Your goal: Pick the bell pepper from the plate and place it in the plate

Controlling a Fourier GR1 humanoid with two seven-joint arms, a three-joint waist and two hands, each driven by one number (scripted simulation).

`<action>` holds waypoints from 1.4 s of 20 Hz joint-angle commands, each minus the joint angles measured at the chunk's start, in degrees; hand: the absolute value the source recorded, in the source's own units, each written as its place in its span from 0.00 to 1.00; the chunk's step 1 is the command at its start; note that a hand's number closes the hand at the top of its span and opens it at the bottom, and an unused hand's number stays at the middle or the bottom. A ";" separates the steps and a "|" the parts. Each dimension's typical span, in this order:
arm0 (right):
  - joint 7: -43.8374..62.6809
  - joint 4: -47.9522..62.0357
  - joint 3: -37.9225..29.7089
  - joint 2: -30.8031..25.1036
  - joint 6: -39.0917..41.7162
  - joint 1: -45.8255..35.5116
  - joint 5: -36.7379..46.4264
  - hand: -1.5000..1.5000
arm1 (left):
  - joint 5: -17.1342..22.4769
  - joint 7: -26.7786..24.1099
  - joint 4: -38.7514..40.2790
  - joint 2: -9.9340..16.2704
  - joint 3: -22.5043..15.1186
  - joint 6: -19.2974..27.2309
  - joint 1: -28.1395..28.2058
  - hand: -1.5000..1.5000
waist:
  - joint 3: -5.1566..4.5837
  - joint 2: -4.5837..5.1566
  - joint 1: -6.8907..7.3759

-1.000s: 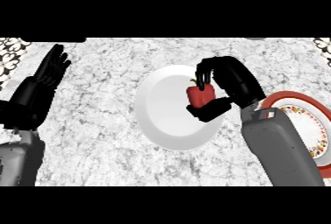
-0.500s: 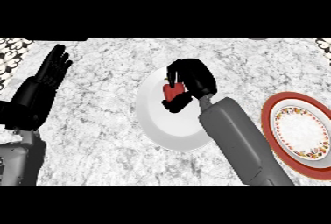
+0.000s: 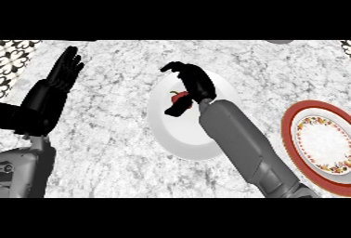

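At the far left you see your left hand where it was half a second ago: fingers straight and pointing to the far side, holding nothing, resting above the left part of the marbled bench. Nothing about it differs from either earlier frame.

Moving right, the white plate lies in the middle of the bench, in the same spot as before. Your right hand is over its far half, and here is the change: a second ago it was at the plate's right rim with the fingers wrapped around the bell pepper; half a second ago it had come to the plate's middle, still closed about it. Now the fingers are stretched toward the far left and lifted off the pepper, so the hand is wide and holds nothing you can see. The pepper shows as a small red patch just below the fingers, near the thumb, on or just over the white plate; whether the thumb touches it you cannot tell. The grey forearm runs from the near right across the plate's right side and hides that rim.

At the far right, the red-rimmed plate with a patterned inner band sits unmoved, well apart from the pepper, partly cut by the view's edge.
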 commanded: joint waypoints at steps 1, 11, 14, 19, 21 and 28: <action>-3.98 0.80 2.40 0.14 -5.21 -1.05 -9.45 0.00 | -0.60 -1.64 2.20 -0.42 0.22 0.43 -1.04 0.50 | 0.01 0.05 0.22; -15.24 1.64 -10.18 -0.59 -4.70 0.12 -20.04 0.00 | -1.10 0.46 -1.32 -0.57 0.65 1.52 1.44 0.50 | 0.01 -0.48 -2.18; -11.49 -0.14 -13.56 -3.09 -2.55 -1.73 -21.99 0.00 | 1.10 1.65 -3.05 0.85 2.55 -0.06 2.69 0.50 | 0.00 -0.64 -2.23; -17.31 -2.79 -18.16 -9.95 3.62 6.01 -25.84 0.00 | -0.36 -0.75 -1.41 0.65 1.88 -0.30 3.54 0.50 | 0.00 -0.58 -2.60; -20.10 -1.22 -20.21 -12.67 6.68 6.07 -26.68 0.00 | -1.23 0.24 -0.54 0.23 1.58 0.78 1.54 0.50 | 0.01 -0.46 -2.52; -23.53 -3.60 -23.99 -22.09 18.60 11.99 -29.18 0.00 | -1.24 0.18 -0.54 0.19 1.83 0.61 1.08 0.50 | 0.00 -0.58 -2.64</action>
